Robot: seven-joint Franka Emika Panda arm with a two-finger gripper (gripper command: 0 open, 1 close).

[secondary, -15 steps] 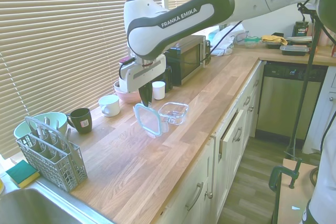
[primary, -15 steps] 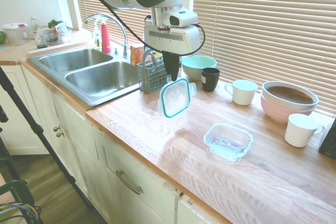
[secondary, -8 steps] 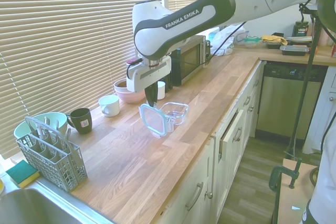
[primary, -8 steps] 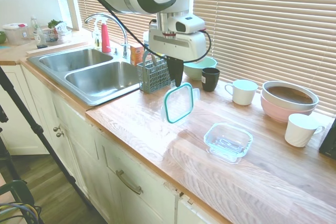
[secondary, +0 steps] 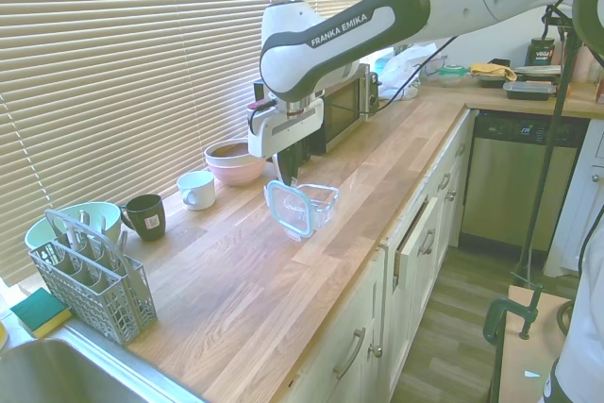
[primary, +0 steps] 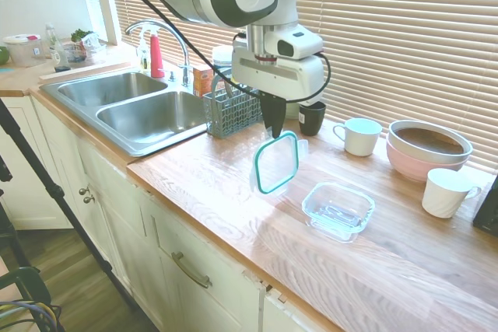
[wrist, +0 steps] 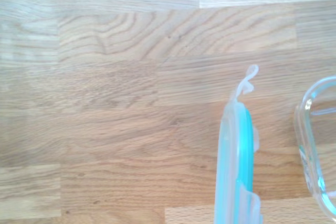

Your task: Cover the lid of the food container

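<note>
One glass container (primary: pixel 338 209) sits nearest me on the wooden counter (primary: pixel 210 176), empty. Just beside it I see the lid (primary: pixel 276 162) hanging on edge in the air, its top rim pinched in my gripper (primary: pixel 274 126), jaws closed tight. Beyond stand a dark mug (primary: pixel 311 117) and white cup (primary: pixel 360 136).

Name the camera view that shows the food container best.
First exterior view: the food container sits whole and unobstructed on the counter. In the second exterior view the held lid partly covers it; the wrist view catches only its rim.
</note>
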